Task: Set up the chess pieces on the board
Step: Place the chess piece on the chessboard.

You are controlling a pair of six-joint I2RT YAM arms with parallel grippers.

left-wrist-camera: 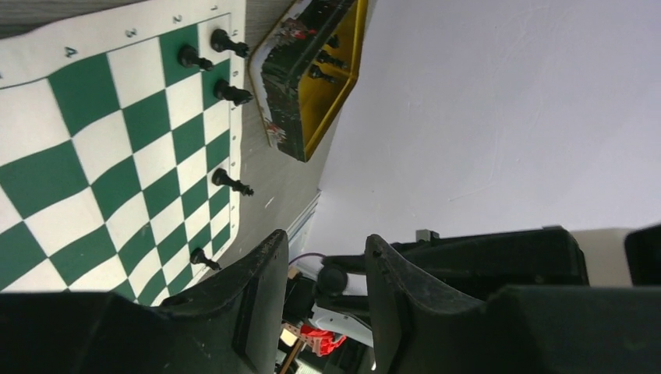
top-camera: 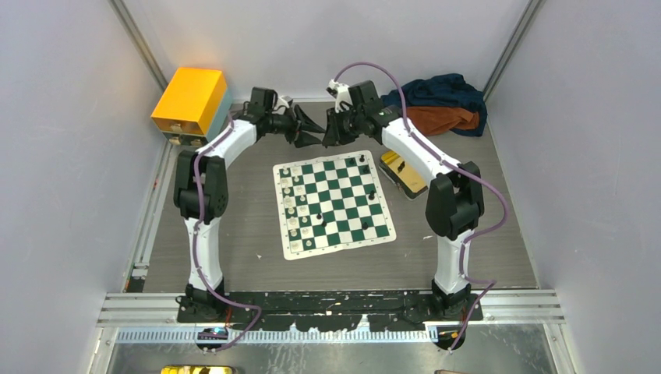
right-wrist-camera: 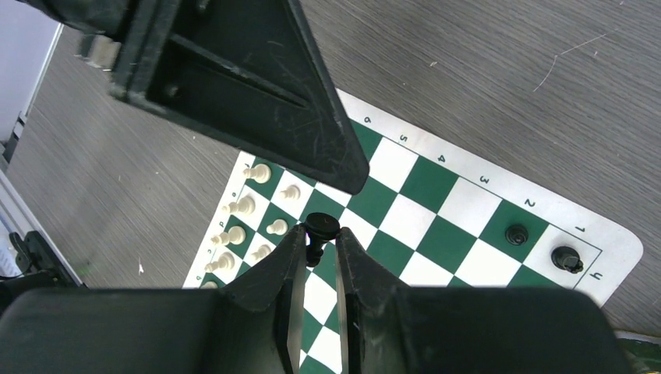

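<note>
One black piece [right-wrist-camera: 321, 226] pinched betw. R gripper [right-wrist-camera: 318, 238] fingertips, above board [right-wrist-camera: 436, 187].

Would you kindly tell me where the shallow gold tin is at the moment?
In the top view, the gold tin lies on the table just right of the board, by its far right corner, beside the right arm.

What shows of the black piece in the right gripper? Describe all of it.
The black chess piece is small, glossy and plastic-looking, with its round flat base uppermost; its lower part is hidden. The right gripper pinches it between both fingers, base poking past the fingertips. It seems raised clear of the board; the left gripper is near but apart.
</note>
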